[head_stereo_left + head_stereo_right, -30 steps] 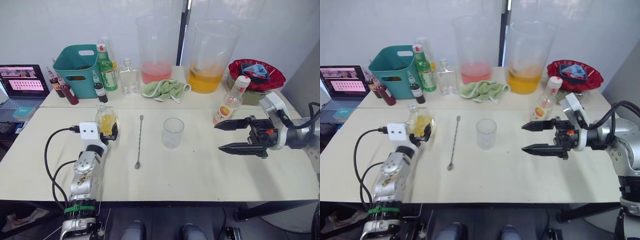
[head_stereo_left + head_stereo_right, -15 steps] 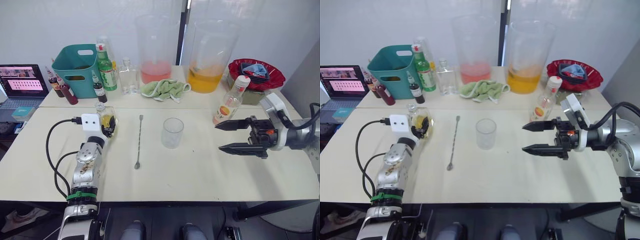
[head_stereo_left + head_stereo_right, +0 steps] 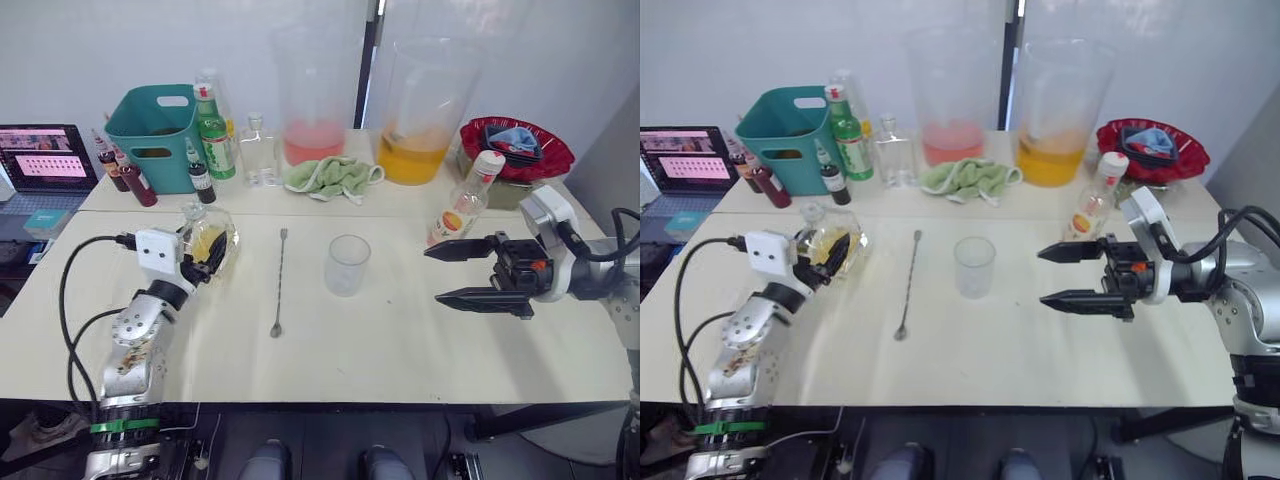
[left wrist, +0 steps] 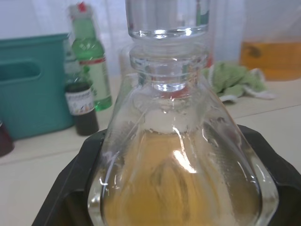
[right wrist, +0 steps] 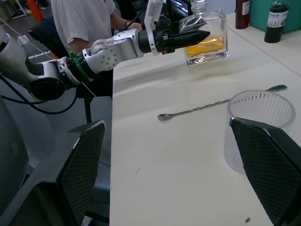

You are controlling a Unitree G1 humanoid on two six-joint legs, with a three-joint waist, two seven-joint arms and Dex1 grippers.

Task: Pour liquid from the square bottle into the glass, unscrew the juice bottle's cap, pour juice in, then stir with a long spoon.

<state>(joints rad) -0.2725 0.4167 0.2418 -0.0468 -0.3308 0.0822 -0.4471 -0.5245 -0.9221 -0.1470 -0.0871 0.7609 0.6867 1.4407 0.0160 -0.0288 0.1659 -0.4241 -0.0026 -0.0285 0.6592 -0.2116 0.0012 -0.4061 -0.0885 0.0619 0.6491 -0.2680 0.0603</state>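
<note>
The square bottle (image 3: 207, 243), squat faceted glass with yellow liquid and a stopper, is held upright above the table's left. My left gripper (image 3: 214, 252) is shut on its body; the black fingers (image 4: 70, 188) hug both sides. The empty glass (image 3: 347, 264) stands mid-table, and the long spoon (image 3: 277, 285) lies just left of it. The juice bottle (image 3: 461, 211), its white cap (image 3: 487, 161) on, stands right of the glass. My right gripper (image 3: 435, 274) hovers open in front of the juice bottle, pointing toward the glass (image 5: 260, 127).
Along the back stand a teal basket (image 3: 150, 130), a green bottle (image 3: 212, 135), a clear flat bottle (image 3: 258, 150), two huge beakers (image 3: 315, 100), a green cloth (image 3: 330, 177) and a red bowl (image 3: 512, 148). A laptop (image 3: 45, 160) sits far left. A person (image 5: 82, 19) sits to the left of my left arm.
My left arm has swung outward to the left, and the square bottle in its gripper has been lifted, still upright. The right gripper has barely moved.
</note>
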